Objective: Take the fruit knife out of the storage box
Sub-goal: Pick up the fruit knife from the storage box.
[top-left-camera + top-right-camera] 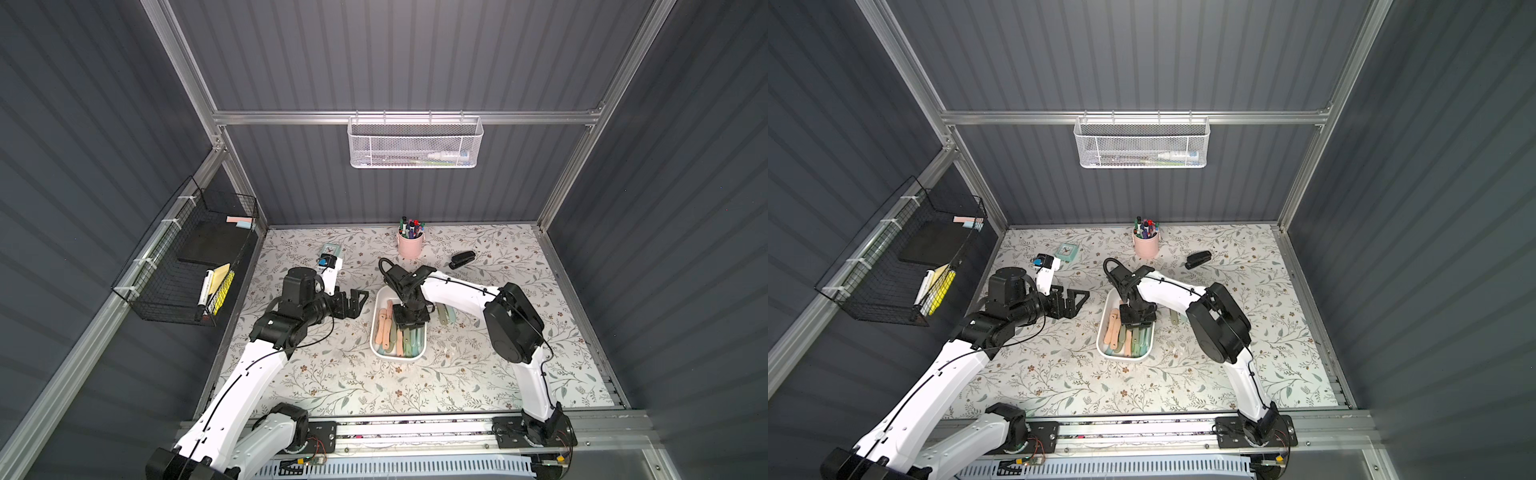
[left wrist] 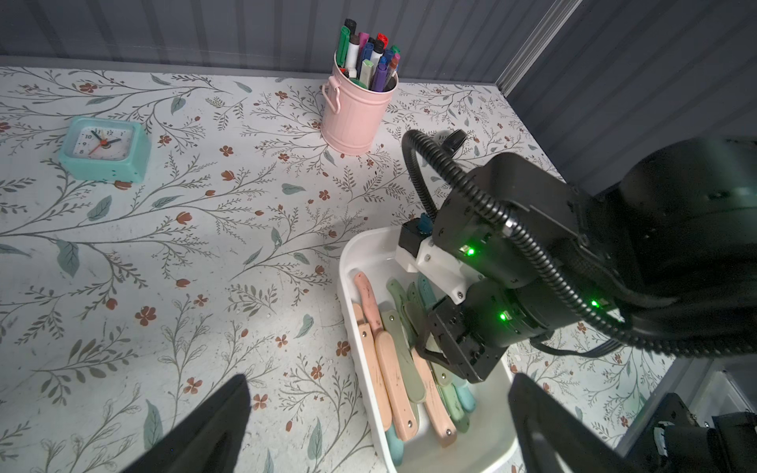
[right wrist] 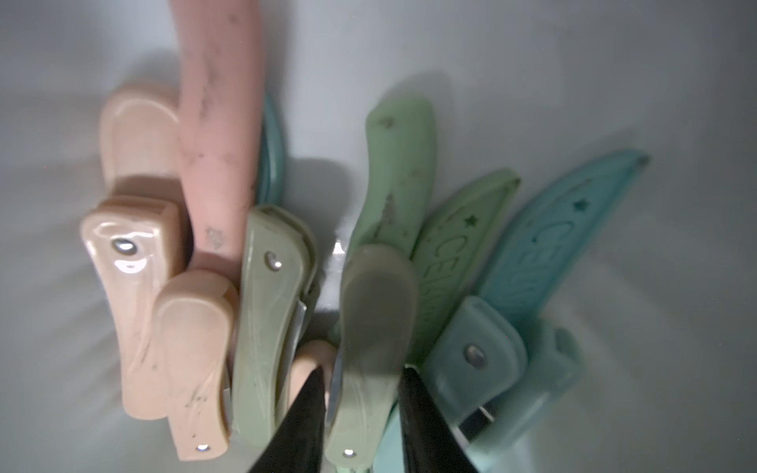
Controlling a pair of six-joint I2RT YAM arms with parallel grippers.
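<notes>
Where the right wrist view looks: fingers of right gripper (image 3: 363,370) flank a grey-green knife (image 3: 379,295); firm grip cannot be told.
In both top views: those fingers hidden; left gripper (image 1: 353,305) gapes, left of white box (image 1: 397,359), frame centre.
Knife: glossy, riveted, inside box.

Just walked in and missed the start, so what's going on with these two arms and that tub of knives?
The right pincer is down inside the white storage box, which is full of pastel folding fruit knives. It straddles a grey-green knife handle; whether it grips it yet is unclear. The left pincer hangs open beside the box, holding nothing. Two knives lie on the table on the box's other side.
</notes>
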